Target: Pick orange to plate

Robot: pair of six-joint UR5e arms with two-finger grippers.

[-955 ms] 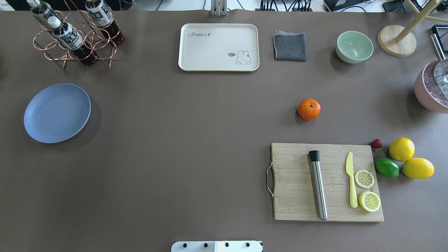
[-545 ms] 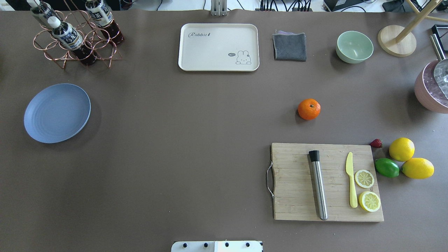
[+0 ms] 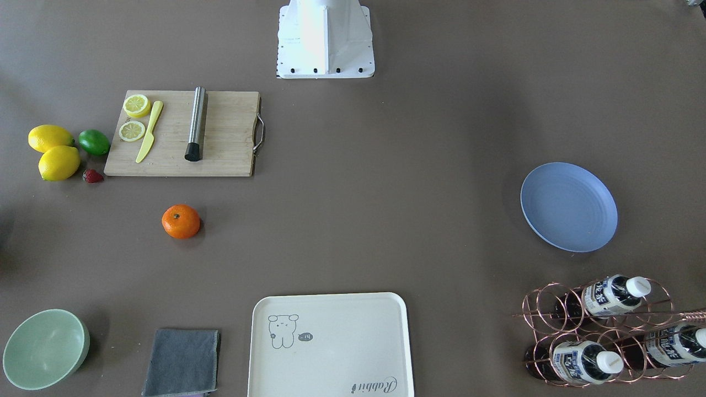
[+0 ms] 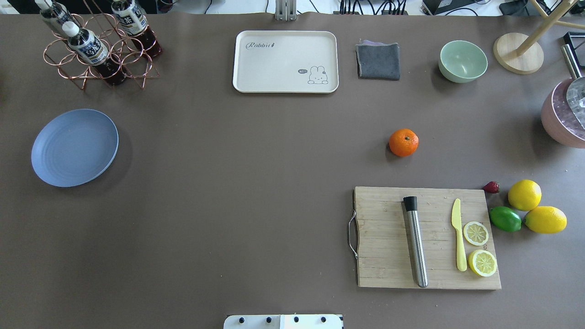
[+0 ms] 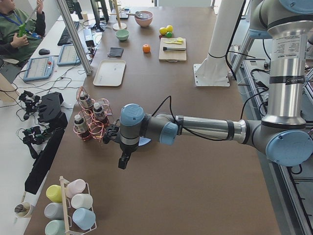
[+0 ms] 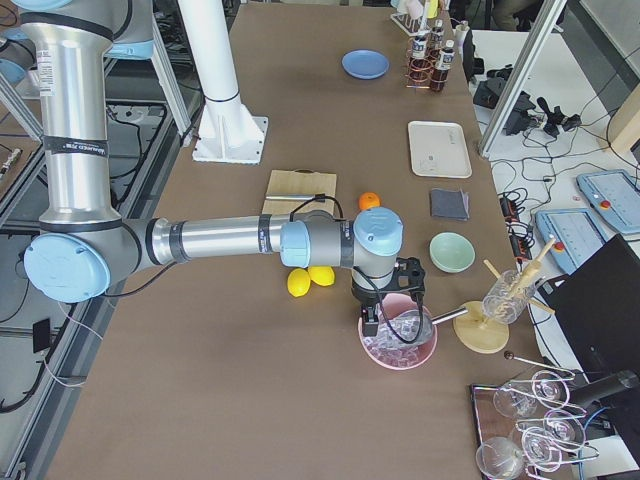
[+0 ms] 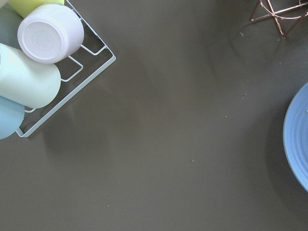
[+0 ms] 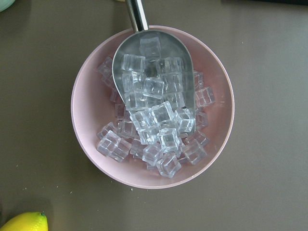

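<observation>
The orange sits alone on the brown table, right of centre and just beyond the cutting board; the front-facing view has the orange at lower left. The pale blue plate lies bare at the far left, and its rim shows at the right edge of the left wrist view. Neither arm appears in the overhead view. My left gripper hangs beside the plate, near the table's left end. My right gripper hovers over a pink ice bowl, far from the orange. I cannot tell whether either gripper is open.
A cutting board holds a muddler, a yellow knife and lemon slices, with lemons and a lime beside it. Cream tray, grey cloth, mint bowl and bottle rack line the far edge. The ice bowl holds a scoop.
</observation>
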